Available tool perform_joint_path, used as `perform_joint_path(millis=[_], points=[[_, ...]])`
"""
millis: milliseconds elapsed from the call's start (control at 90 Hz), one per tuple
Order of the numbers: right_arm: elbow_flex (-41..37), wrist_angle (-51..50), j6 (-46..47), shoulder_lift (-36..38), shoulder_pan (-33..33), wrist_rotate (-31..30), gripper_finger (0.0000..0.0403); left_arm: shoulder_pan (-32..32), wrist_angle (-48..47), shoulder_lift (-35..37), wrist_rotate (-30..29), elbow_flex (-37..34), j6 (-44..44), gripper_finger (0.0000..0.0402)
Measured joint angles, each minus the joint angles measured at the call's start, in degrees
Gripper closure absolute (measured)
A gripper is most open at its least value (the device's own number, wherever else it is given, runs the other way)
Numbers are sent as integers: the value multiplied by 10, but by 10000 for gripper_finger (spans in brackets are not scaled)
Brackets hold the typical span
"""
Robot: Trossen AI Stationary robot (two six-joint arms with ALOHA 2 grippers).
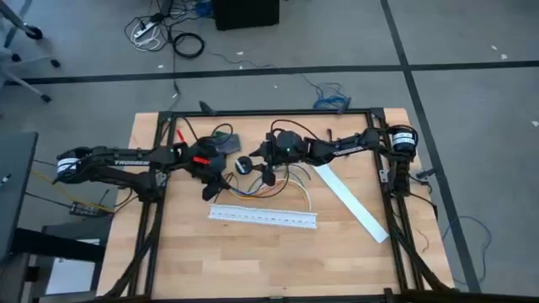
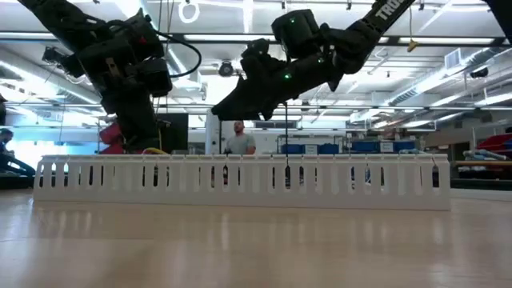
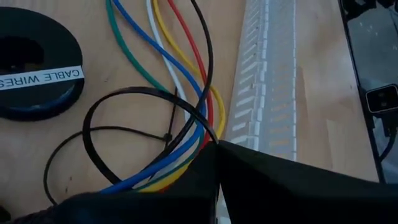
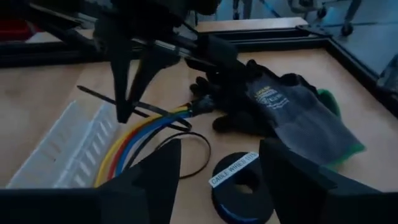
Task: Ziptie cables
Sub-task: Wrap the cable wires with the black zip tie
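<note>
From above, the left gripper [image 1: 214, 183] and right gripper [image 1: 263, 172] are seen closing in on the cables [image 1: 282, 187]. At its wrist, the left fingers [image 3: 261, 180] clench the looped ziptie [image 3: 134, 127]. The right fingers [image 4: 292, 177] are spread, released.

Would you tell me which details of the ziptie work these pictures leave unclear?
- Left gripper: left wrist view, its dark body hides its hold on the ziptie.
- Ziptie: its loop ends run under that body.
- Low view: slotted channel screens the tabletop.
</note>
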State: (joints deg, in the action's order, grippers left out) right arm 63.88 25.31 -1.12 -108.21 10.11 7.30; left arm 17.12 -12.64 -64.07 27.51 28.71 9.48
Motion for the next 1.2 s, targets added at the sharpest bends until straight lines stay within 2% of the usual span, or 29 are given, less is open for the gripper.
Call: perform_joint_path(millis=[133,222,289,400,467,589,722,911,1200], points=[[0,4,-53,-3,-15,42,195,0,0,0,-1,0,22,401],[0,11,-90,-3,-40,46,195,0,1,0,-14,0,60,401],[0,24,-113,-4,-59,29,195,0,16,0,-34,0,110,401],[0,59,-161,-15,-88,-42,198,0,51,0,-59,0,208,402],[0,98,-184,-28,-101,-63,200,1,70,0,-76,0,274,401],[2,144,-201,-42,-115,-74,205,1,94,-1,-96,0,364,401],[2,153,-202,-60,-124,-75,210,1,87,-4,-93,0,432,401],[4,153,-199,-70,-143,-69,216,1,56,-4,-92,0,465,401],[4,179,-195,-70,-151,-72,223,1,66,-4,-119,0,492,401]])
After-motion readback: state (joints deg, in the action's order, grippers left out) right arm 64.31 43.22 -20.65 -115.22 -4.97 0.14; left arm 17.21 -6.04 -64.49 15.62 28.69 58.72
